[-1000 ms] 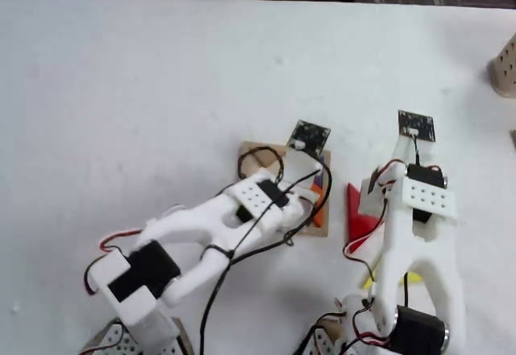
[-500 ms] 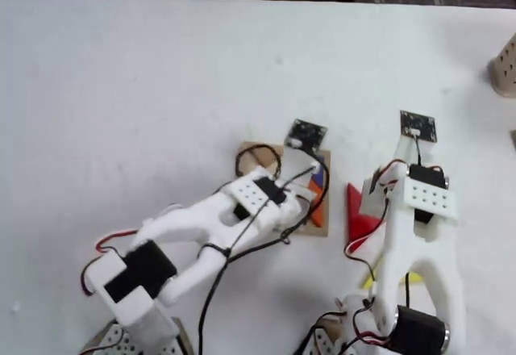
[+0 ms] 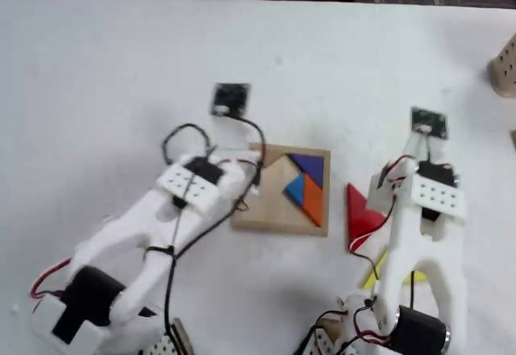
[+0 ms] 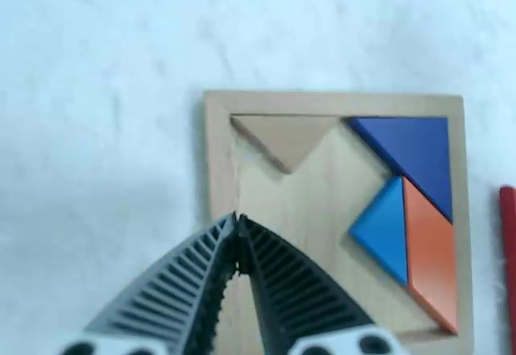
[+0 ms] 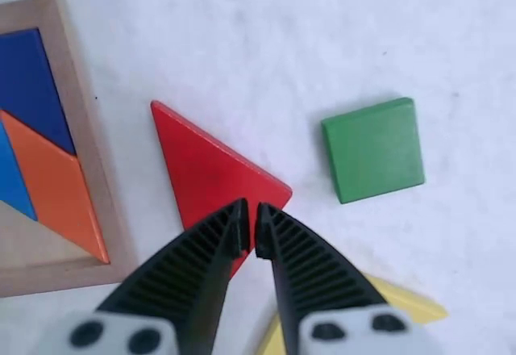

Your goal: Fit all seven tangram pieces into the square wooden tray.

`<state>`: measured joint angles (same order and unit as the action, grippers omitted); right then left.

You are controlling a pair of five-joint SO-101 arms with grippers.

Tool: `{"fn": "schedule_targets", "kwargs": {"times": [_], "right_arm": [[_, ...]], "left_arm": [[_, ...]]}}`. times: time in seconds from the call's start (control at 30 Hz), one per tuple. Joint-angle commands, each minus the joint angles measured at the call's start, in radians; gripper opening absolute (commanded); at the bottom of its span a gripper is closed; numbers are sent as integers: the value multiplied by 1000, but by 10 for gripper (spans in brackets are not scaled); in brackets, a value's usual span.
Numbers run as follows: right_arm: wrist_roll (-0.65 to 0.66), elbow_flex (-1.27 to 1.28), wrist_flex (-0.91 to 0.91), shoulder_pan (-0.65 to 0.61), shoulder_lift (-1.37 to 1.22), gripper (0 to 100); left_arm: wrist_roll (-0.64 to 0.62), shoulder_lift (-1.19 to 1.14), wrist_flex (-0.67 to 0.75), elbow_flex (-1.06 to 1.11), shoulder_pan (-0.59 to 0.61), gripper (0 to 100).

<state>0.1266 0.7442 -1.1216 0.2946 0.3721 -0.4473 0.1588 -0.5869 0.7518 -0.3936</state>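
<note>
The square wooden tray [image 3: 262,216] lies mid-table and holds a dark blue triangle [image 4: 409,149], a light blue piece [image 4: 383,227], an orange piece [image 4: 431,254] and a wood-coloured triangle [image 4: 284,137]. My left gripper [image 4: 237,240] is shut with nothing in it, its tips over the bare side of the tray away from the coloured pieces. On the table right of the tray lies a red triangle [image 5: 211,169]. My right gripper [image 5: 250,219] hangs shut and empty over that triangle's edge. Beside it are a green square [image 5: 374,149] and a yellow piece [image 5: 395,306], partly under the arm.
A perforated wooden block [image 3: 505,66] stands at the table's right edge. The left arm's black cables [image 3: 187,133] loop beside the tray's left side. White table stretches wide behind the tray and to the far left.
The left arm has swung left off the tray, so the pieces inside it now show. The right arm has shifted only slightly.
</note>
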Motion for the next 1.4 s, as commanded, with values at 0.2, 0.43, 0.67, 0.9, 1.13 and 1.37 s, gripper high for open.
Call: {"fn": "schedule_targets", "kwargs": {"times": [0.2,0.43,0.67,0.9,1.13,1.37], "right_arm": [[181,-160,-84,133,36,133],[198,-71,21,196,35,238],[190,68,240,191,28,246],[190,68,332,160,-125,246],[196,0,326,94,-260,245],[275,-69,291,105,-334,245]], "left_arm": [[-5,58,178,28,139,24],[-5,58,178,23,163,24],[95,58,178,15,219,24],[106,58,178,17,283,24],[107,58,178,20,283,24],[107,58,178,20,283,24]]}}
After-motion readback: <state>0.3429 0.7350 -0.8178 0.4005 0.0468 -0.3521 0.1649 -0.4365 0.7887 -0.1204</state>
